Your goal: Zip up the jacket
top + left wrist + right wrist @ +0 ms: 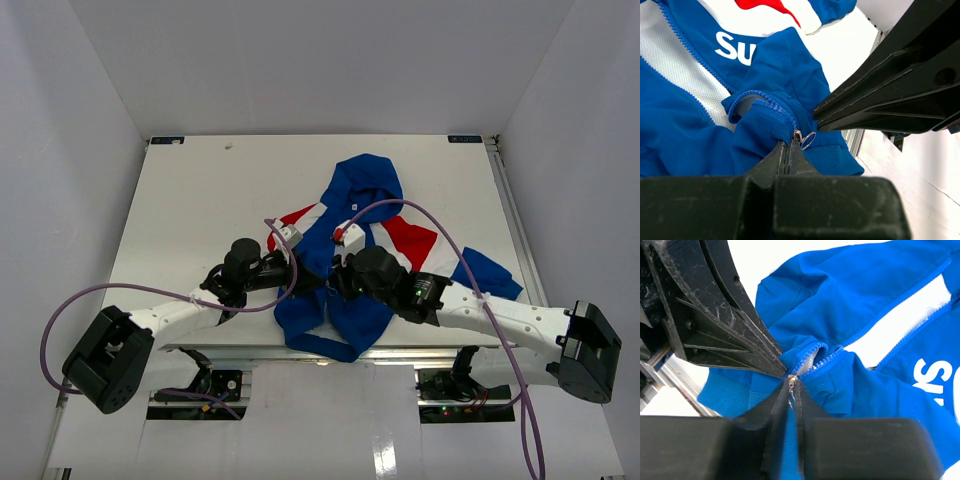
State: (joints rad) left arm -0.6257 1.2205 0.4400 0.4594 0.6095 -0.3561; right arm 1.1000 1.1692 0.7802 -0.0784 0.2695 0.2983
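Observation:
The blue jacket (pixel 365 185) lies on the white table (pixel 200 200), hood at the far end, front open and white lining showing. Both grippers meet at its near hem. My left gripper (pixel 318 283) is shut on the blue fabric (pixel 760 135) just beside the metal zipper slider (pixel 798 135), whose ring (pixel 808 140) hangs free. My right gripper (pixel 792 385) is nearly shut just beside the zipper pull (pixel 792 379) at the bottom of the zip. The zipper teeth (pixel 827 352) part right above the slider. The white lettering (pixel 735 47) lies further up.
The table's near edge with its metal rail (pixel 856 140) is just beyond the hem. Purple cables (pixel 440 225) loop over both arms. White walls enclose the table on three sides. The right gripper's fingers (pixel 880 95) fill the right of the left wrist view.

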